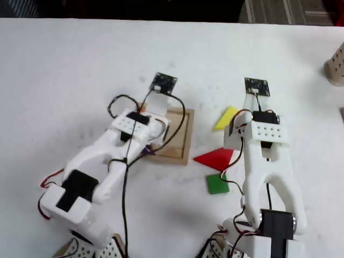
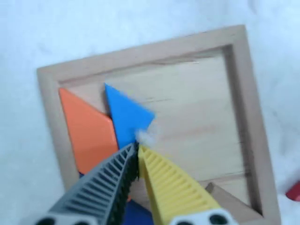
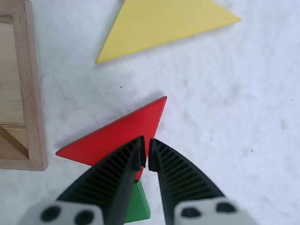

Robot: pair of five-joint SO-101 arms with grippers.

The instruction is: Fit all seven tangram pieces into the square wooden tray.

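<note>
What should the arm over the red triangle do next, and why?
Probably open the right fingers and lower them around the red triangle: they are shut over it, and it lies on the table, outside the tray.

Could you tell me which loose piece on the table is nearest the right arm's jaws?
The red triangle: the right gripper is directly over its edge, while the green square lies just past it and the yellow triangle farther off.

The high camera looks steeply down on the whole tabletop [image 1: 64, 64] from well above. Each wrist camera sits close and looks down along its own gripper: the left gripper [image 2: 137, 152] over the tray [image 2: 140, 49], the right gripper [image 3: 146, 157] over the red triangle [image 3: 117, 136]. All three views share the tray.
</note>
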